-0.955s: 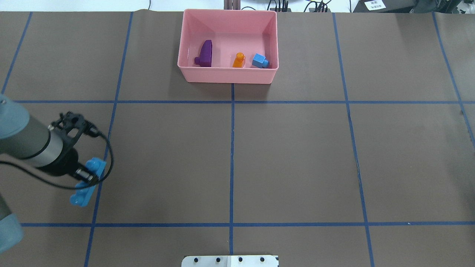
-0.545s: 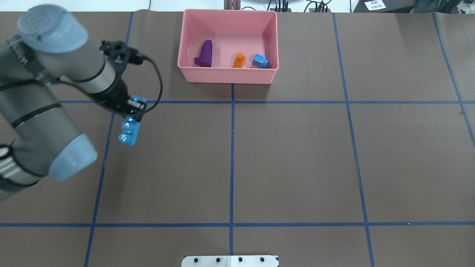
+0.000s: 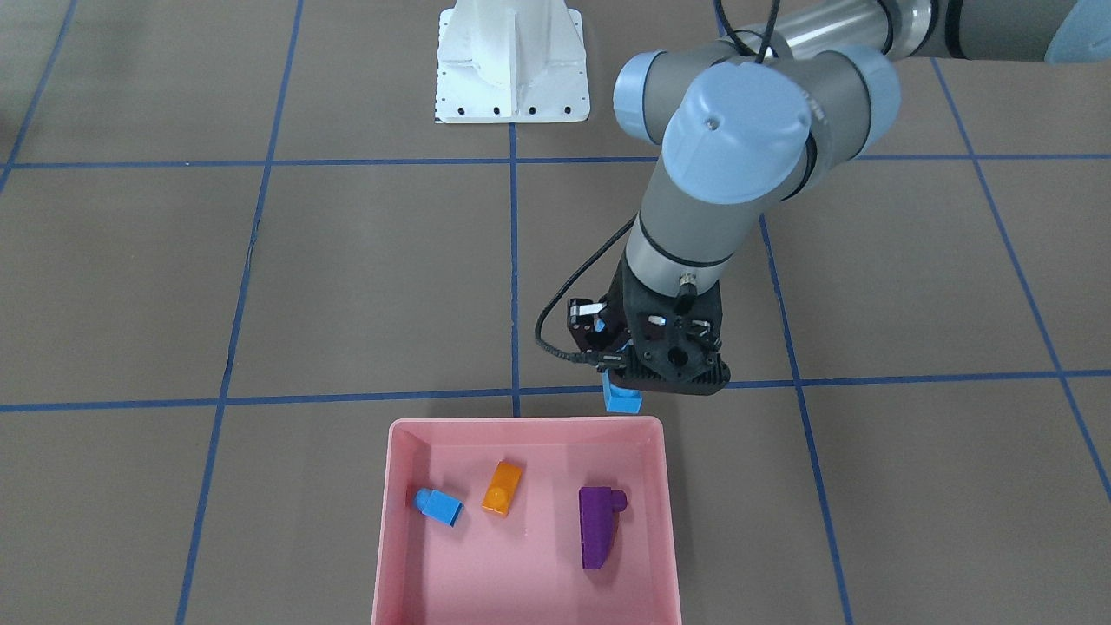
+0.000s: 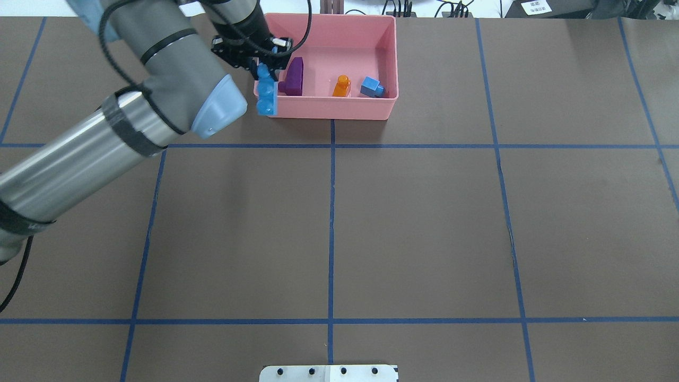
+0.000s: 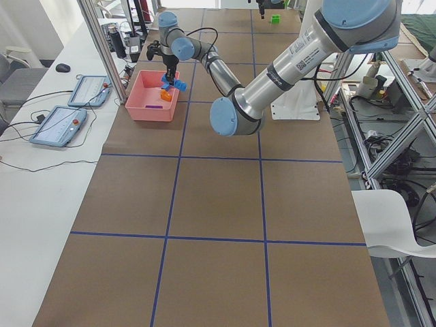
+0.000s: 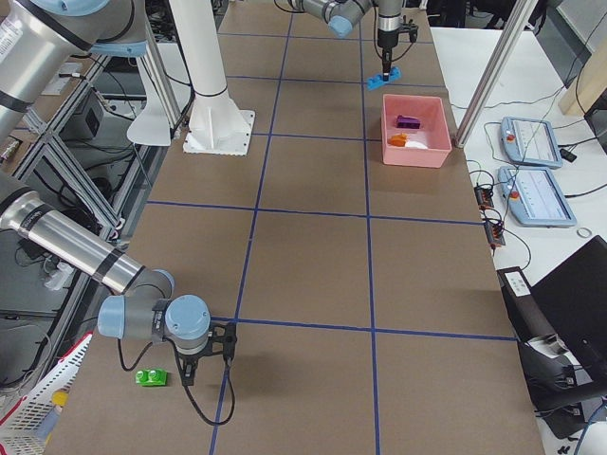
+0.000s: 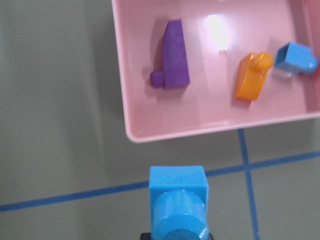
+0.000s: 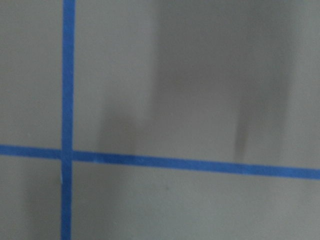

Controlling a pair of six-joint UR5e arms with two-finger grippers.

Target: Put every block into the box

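Left end effector [image 4: 262,66] is pinching the long blue brick [image 4: 267,94], hanging just outside the pink box [image 4: 329,109] at its robot-side corner. Purple wedge [image 4: 294,77], orange brick [image 4: 342,86] and small blue brick [image 4: 372,87] sit inside. Green brick [image 6: 150,377] lies on the surface beside the right end effector [image 6: 204,365], can't tell if that one's spread or pressed together.

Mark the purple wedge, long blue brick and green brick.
purple wedge [image 3: 596,526]: exterior front-facing view, middle of its body.
long blue brick [image 4: 267,95]: overhead exterior view, on its studded face.
green brick [image 6: 150,377]: exterior right view, centre of its top.
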